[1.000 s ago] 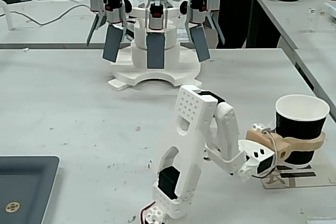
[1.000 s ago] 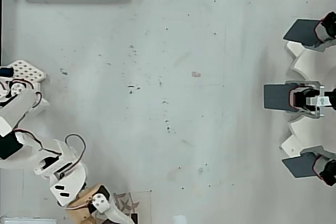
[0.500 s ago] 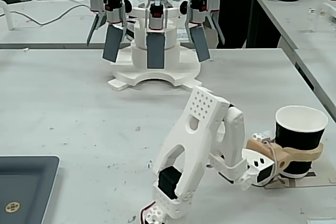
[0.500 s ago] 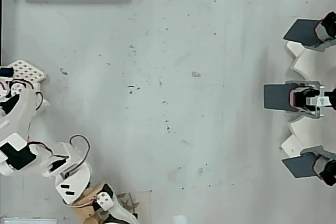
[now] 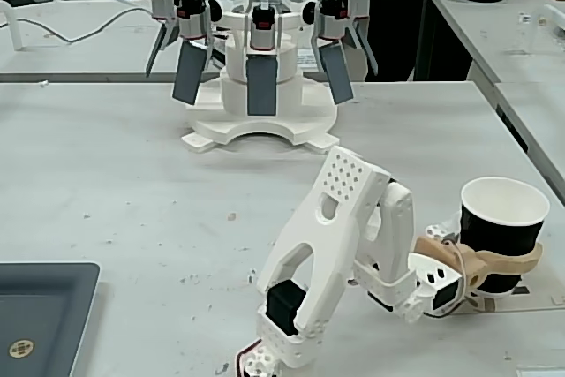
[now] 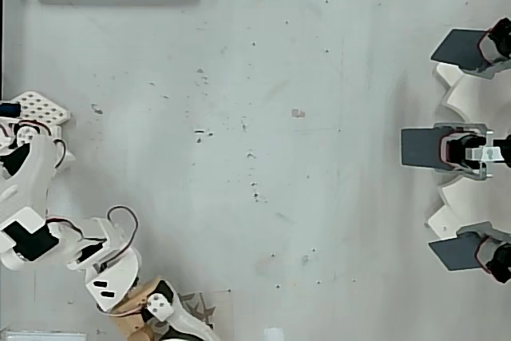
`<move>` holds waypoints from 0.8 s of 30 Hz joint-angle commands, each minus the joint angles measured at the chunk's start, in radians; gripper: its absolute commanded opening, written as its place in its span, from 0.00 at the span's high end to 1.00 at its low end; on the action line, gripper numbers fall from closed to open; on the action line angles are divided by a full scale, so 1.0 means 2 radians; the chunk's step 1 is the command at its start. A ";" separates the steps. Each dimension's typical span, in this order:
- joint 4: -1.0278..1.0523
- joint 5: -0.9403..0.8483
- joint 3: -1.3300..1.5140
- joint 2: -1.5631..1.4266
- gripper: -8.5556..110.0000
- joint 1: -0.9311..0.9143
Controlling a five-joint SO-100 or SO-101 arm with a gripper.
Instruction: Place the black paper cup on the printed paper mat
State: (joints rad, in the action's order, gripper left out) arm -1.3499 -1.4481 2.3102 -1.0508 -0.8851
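**Cup held in the tan and white jaws, above the paper mat at the table edge**

In the fixed view the gripper (image 5: 508,262) is closed around the black paper cup (image 5: 501,222), and one tan jaw and one white jaw wrap the lower half of the wall. The cup stands upright with its mouth up. I think the low hold leaves the rim free and keeps the cup steady.

The cup is to the right of the white arm (image 5: 340,253), close to the right edge of the table (image 5: 132,174). Under it, thin black lines on pale paper show, probably the printed paper mat (image 5: 494,302). I cannot tell if the cup base touches it or hangs just above. In the overhead view only a corner of the mat (image 6: 196,307), with a grey figure, shows beside the gripper (image 6: 148,309); the cup itself is cut off by the lower border.

The cup is matte black outside and white inside, with a white rolled rim, and it narrows toward the base. It looks empty and not crushed.

The dark grey tray (image 5: 40,315) lies well apart from the arm, on its other side.
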 commanded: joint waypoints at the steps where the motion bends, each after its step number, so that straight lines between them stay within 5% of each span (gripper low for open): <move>1: -0.008 0.005 -0.011 -0.031 0.76 -0.005; 24: 0.018 -0.005 0.160 -0.217 0.52 -0.045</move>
State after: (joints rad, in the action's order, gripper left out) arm -1.3192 -1.4511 2.5986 -1.3821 -0.9603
